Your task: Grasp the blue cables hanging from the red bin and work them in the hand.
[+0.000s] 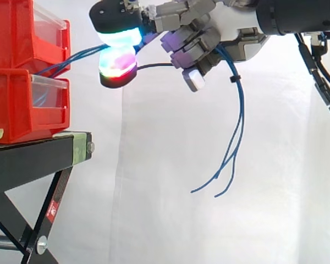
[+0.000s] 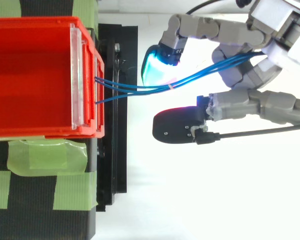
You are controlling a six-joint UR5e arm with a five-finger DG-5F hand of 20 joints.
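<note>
Several thin blue cables (image 2: 135, 89) leave the front of the lower red bin and run right, sloping up, into my hand (image 2: 235, 35). In the side view the hand (image 1: 231, 22) is up at the height of the upper bin (image 1: 22, 33). Its glowing fingertips (image 1: 119, 37) pinch the cables from above and below. The other fingers curl round the cables further back. Behind the hand the blue cables (image 1: 240, 110) droop in a long arc, their free ends dangling in the air over the floor.
Two red bins are stacked on a black stand (image 1: 33, 157), the lower bin (image 1: 16, 104) just above the stand's top. Green tape (image 2: 45, 155) holds the bins to the stand. A white curtain hangs behind.
</note>
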